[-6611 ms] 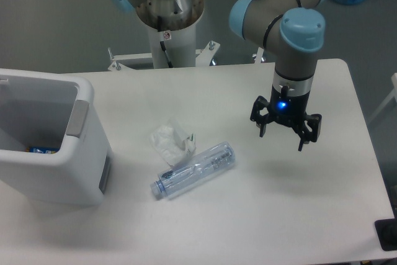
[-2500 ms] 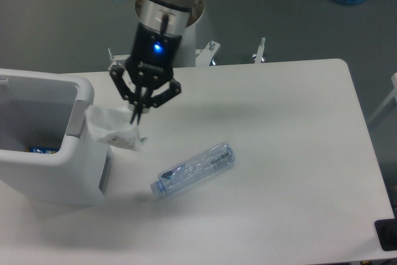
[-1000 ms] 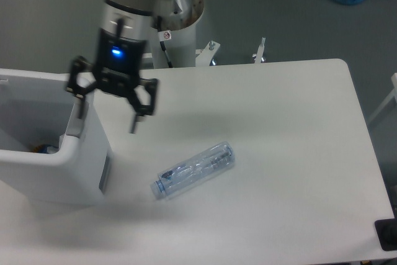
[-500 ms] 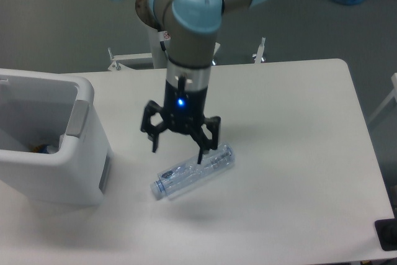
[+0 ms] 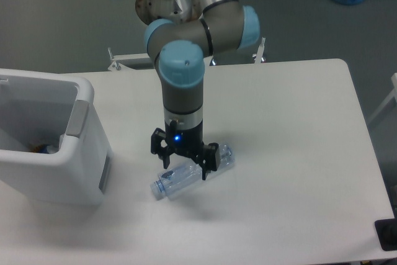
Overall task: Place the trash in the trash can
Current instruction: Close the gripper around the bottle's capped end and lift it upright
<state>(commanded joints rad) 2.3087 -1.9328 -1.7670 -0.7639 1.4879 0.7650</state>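
arm: vertical, wrist pointing down | end effector [image 5: 185,160]: raised, fingers spread

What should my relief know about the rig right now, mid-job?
Gripper: open, well above the bottle, not closed on it.
Bottle: lying on the table, to the right of the bin.
Wrapper: not on the table; only partly visible items show in the bin's bottom.
Left: grasp the bottle, carry it to the bin, drop it in.
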